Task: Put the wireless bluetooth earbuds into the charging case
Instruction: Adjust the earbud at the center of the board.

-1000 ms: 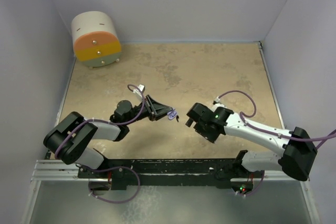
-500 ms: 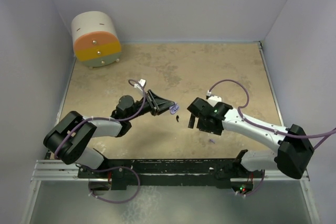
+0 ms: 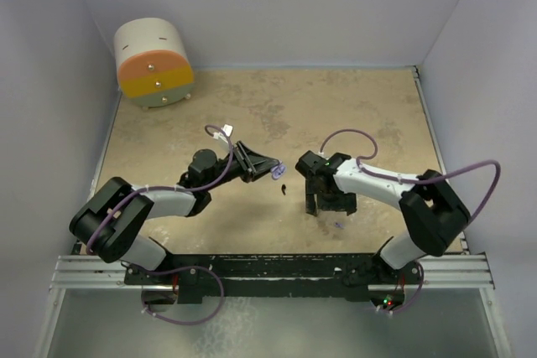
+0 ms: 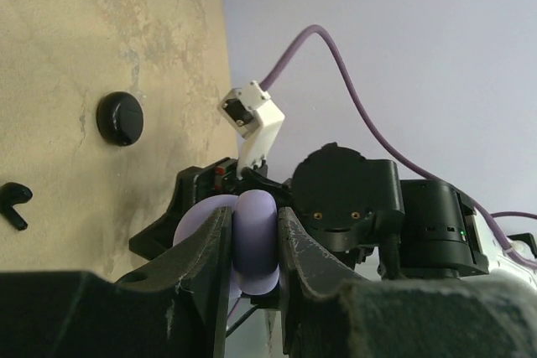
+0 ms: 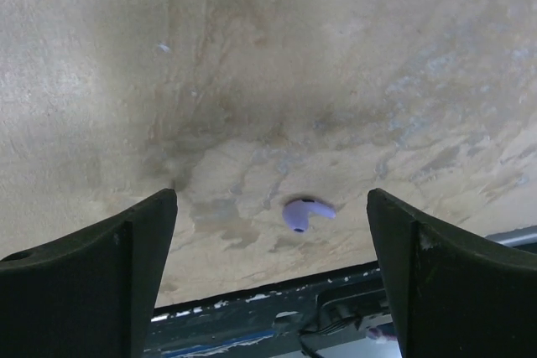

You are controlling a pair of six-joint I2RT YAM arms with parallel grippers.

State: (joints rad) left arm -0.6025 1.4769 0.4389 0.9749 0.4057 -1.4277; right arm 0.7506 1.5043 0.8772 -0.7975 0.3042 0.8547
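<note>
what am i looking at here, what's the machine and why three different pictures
These are two robot arms bolted to a table, each ending in a two-finger gripper. The wide picture comes from a fixed camera above and behind them. The other two come from a camera on each wrist, so you see that arm's own fingers. The left gripper is shut on a pale lavender rounded piece, possibly the charging case. The right gripper is open, hanging above a lavender earbud lying on the table. A black earbud and a black disc lie there too, and a small round drawer unit stands in the far left corner.
</note>
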